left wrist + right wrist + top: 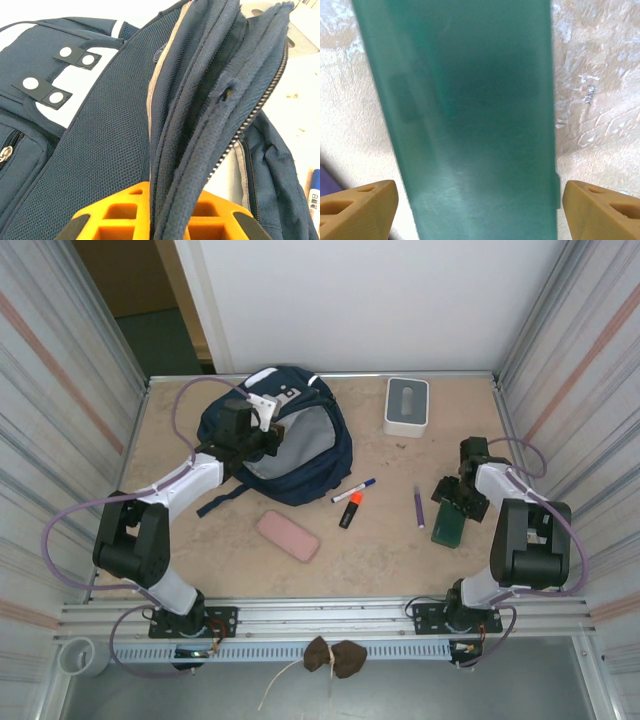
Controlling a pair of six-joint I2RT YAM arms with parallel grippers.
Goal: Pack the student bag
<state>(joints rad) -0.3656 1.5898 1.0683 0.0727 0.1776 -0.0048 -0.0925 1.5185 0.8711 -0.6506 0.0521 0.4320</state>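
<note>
Fig.: L jaws clamp the rim of the student bag [100, 150], fabric between them. R jaws stand wide, astride a green case [470, 125] on the counter [600, 75]. We judge the risks: rim slips out and the mouth shuts; an off-centre closure skews the case.

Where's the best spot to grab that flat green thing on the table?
Grip the flat green thing across its two long edges, coming straight down from above. It lies flat on the table and is longer than it is wide, so its short width fits between jaws. The right gripper hangs over it, jaws open, one on each side.
</note>
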